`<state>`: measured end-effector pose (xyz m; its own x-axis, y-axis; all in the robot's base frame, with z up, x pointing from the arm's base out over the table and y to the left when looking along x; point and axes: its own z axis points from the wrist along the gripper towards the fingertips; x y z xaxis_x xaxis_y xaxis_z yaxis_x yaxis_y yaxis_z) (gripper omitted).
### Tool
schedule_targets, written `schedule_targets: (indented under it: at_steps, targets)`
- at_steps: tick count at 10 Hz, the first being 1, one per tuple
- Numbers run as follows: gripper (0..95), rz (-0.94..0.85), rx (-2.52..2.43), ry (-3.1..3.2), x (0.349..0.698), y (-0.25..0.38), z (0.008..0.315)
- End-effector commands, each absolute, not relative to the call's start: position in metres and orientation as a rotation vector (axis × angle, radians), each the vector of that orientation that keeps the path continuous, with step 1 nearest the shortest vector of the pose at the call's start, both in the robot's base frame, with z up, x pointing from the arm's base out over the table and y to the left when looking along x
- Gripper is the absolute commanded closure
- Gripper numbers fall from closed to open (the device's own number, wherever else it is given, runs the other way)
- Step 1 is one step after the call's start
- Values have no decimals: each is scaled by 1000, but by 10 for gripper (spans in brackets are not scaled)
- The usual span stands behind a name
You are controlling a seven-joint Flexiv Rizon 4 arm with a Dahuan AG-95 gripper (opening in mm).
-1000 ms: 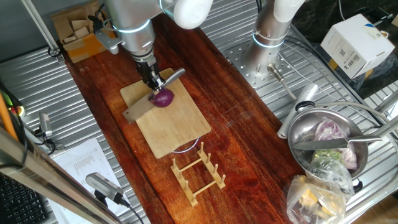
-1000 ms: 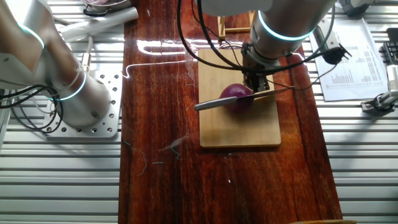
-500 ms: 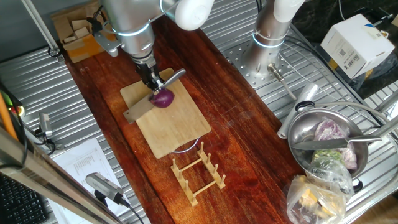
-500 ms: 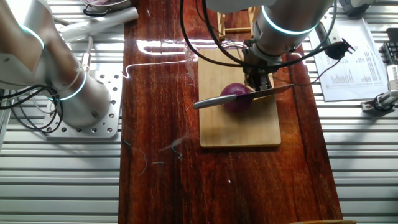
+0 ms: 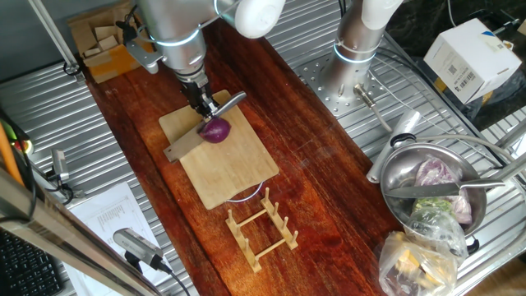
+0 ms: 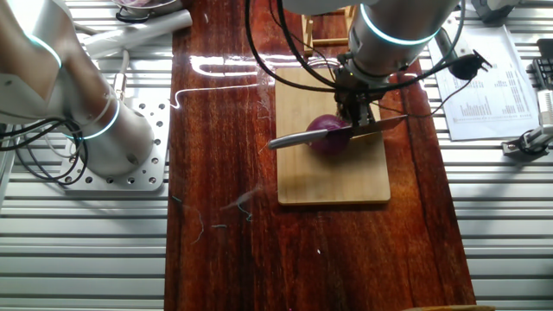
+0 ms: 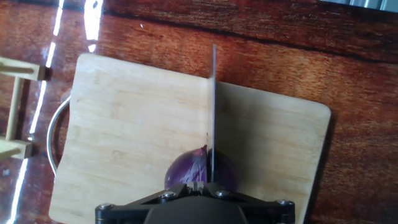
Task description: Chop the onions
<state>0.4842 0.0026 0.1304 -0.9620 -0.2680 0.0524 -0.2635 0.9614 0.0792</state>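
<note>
A small dark purple red onion (image 5: 216,131) sits on the bamboo cutting board (image 5: 222,168). It also shows in the other fixed view (image 6: 328,136) and in the hand view (image 7: 186,169). My gripper (image 5: 203,107) is shut on a knife's blade, right above the onion. The knife blade (image 5: 182,145) rests across the top of the onion, edge down. In the hand view the blade (image 7: 214,106) runs straight ahead over the onion. My gripper (image 6: 359,115) stands over the board's back half.
A wooden rack (image 5: 262,227) stands at the board's near end. A metal bowl (image 5: 436,185) with vegetables and a plastic bag (image 5: 419,259) lie at the right. A second arm's base (image 5: 353,57) stands at the back. A box of wooden blocks (image 5: 103,41) sits far left.
The knife has shifted very slightly at the onion between the earlier frames and now. The onion has stayed in place on the board.
</note>
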Motion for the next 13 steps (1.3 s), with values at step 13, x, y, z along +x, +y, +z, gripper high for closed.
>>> schedule_targets:
  at_steps: [13]
  targets:
    - [950, -8, 314, -3057, 486, 2, 129]
